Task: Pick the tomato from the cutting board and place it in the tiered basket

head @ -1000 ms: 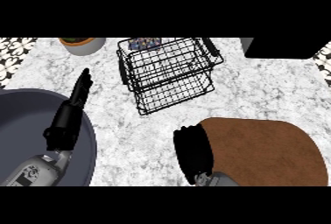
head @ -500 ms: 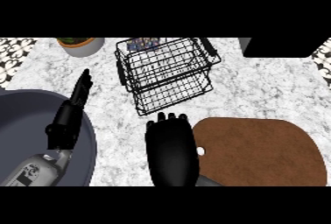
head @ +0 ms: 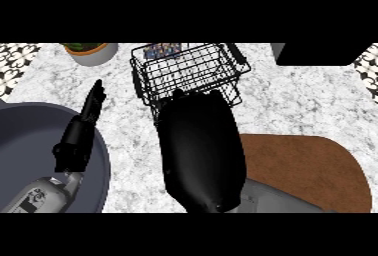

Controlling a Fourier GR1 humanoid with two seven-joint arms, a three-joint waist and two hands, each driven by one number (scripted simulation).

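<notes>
- Right robot hand (head: 201, 150): back of hand faces up, fingertips at the black wire tiered basket (head: 188, 75); finger state cannot be told.
- Left robot hand (head: 83, 131): fingers straight, released.
- Tomato: not visible.
- Brown rounded cutting board (head: 310, 172): on white marble table (head: 310, 100).

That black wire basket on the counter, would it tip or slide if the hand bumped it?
Probably it would slide. The wire basket is open mesh, so likely light for its size, and the marble counter looks smooth. It may tip too, since it seems tall with tiers. The wire likely stays stiff under the right hand, which overlaps its near edge.
</notes>
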